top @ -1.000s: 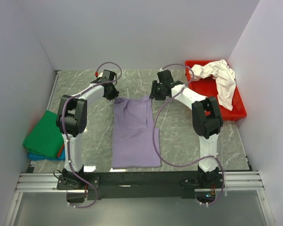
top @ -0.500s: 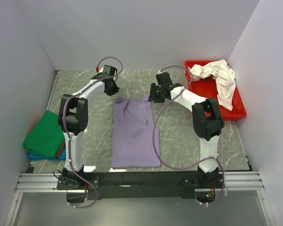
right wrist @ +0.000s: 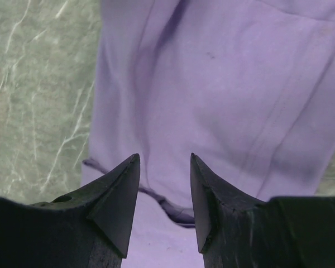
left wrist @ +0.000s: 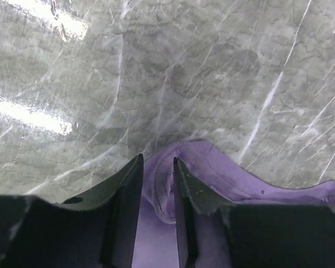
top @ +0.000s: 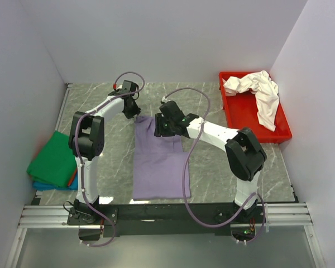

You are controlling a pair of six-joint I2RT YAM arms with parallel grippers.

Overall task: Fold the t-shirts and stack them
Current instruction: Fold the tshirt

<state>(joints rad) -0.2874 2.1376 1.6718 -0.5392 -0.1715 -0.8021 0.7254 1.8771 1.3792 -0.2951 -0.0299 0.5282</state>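
A lavender t-shirt (top: 159, 162) lies flat, folded into a long strip, in the middle of the table. My left gripper (top: 135, 114) is at its far left corner. In the left wrist view (left wrist: 157, 159) its jaws stand a narrow gap apart, astride the shirt's hem (left wrist: 166, 212). My right gripper (top: 159, 127) hovers open over the far part of the shirt, with cloth (right wrist: 223, 84) and a fold edge below its tips (right wrist: 164, 156). A green shirt (top: 53, 158) lies folded on a blue one (top: 44, 185) at the left. A white shirt (top: 259, 92) is draped in the tray.
The red plastic tray (top: 240, 114) stands at the far right against the wall. A red-orange edge (top: 72, 177) shows in the left stack. White walls close in the table on the left, back and right. Purple cables loop off both arms.
My right gripper has swung left from the shirt's far right corner to over its far middle. My left gripper backed off a little, then came down to the far left corner.
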